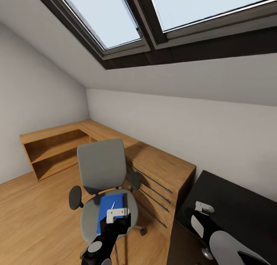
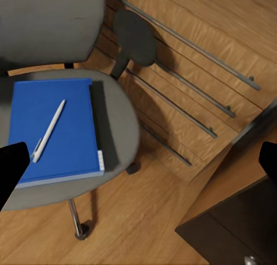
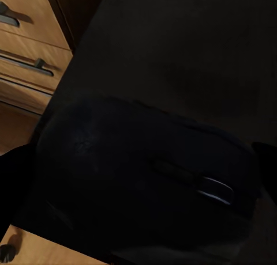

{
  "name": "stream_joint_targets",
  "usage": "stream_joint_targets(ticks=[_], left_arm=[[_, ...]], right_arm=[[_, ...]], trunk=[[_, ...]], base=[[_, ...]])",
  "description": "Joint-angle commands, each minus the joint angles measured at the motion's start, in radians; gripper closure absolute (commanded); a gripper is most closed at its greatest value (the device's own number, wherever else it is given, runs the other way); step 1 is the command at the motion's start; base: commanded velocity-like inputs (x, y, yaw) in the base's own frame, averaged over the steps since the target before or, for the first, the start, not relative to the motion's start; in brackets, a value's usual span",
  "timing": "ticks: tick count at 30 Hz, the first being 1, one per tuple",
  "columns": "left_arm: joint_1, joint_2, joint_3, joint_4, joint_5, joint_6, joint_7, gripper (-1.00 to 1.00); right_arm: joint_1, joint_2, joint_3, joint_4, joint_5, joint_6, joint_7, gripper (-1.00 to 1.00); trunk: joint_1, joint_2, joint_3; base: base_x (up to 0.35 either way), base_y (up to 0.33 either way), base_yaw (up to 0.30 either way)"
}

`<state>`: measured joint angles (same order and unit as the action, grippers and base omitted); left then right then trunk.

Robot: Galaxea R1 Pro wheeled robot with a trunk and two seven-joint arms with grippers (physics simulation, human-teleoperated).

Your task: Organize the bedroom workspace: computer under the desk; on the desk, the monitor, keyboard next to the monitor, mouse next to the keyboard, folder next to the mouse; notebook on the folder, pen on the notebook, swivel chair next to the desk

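Currently: blue folder [image 2: 55,129] flat on the swivel chair [image 1: 100,166] seat, pen [image 2: 49,131] lying loose on it; left hand [image 1: 115,215] hovers above, fingers wide. Right hand's spread I cannot tell — mouse [image 3: 144,178] is held between its fingers above the black tabletop [image 1: 238,203]. Risk — tilting the folder could roll the pen off.

Chair [image 1: 100,166]: matt grey padded cloth, black plastic-looking armrests [image 2: 134,37]. Folder [image 2: 55,129]: smooth bright-blue cover, carrying a white pen [image 2: 48,131] with a slight sheen. Cabinet [image 1: 163,173]: grained wood with slim metal rail handles [image 2: 190,43]. Floor [image 1: 34,222]: light wood planks. Desk [image 1: 238,207]: smooth black top. Mouse [image 3: 144,173]: matt black plastic.
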<state>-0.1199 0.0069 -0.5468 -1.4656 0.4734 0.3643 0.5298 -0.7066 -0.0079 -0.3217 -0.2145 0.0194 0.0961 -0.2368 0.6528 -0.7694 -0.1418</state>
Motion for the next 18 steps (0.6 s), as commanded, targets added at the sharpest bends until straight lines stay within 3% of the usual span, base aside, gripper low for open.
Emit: stream_joint_targets(ticks=[1,18], left_arm=[[-0.001,0.001,-0.002,-0.001,0.007,0.002,0.009,-1.00],[-0.001,-0.001,-0.002,0.001,0.007,0.002,0.012,-1.00]], right_arm=[[-0.001,0.000,0.000,-0.002,0.002,0.007,-0.003,1.00],[-0.001,0.004,0.000,-0.006,0.001,0.005,0.000,1.00]], trunk=[[0.004,-0.009,-0.005],[0.069,-0.128,-0.058]], base=[[0.000,0.000,0.000],[0.000,0.000,0.000]])
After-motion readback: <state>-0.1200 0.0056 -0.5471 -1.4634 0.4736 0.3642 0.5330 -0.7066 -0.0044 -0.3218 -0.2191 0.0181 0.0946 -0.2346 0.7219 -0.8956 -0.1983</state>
